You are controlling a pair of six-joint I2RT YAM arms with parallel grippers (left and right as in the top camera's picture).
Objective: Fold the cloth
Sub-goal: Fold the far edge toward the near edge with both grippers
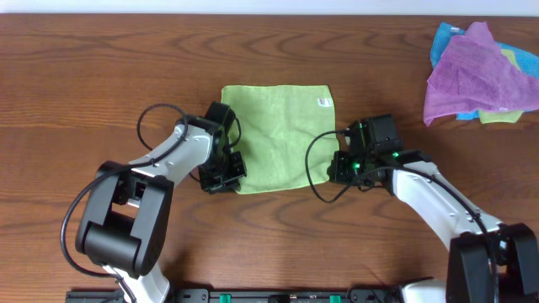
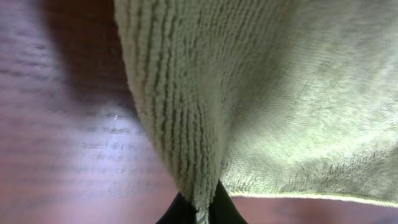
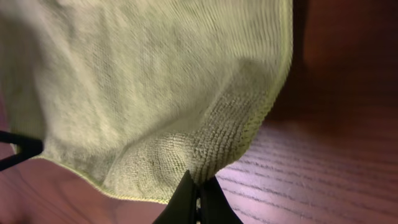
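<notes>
Plainly, left end effector and right end effector each clench the cloth; white tag illegible.

Lime-green square microfibre cloth: soft, matt, finely ribbed, fuzzy pile. Dark brown wooden table: smooth, visibly grained, faintly glossy. Crumpled purple cloth: matt, fleecy. Right arm's white curved shell: smooth glossy plastic.

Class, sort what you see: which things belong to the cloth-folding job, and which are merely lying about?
In the job: green cloth; left gripper and right gripper, each pinching a near corner.
Lying about: purple cloth, blue cloth, heaped together.
</notes>
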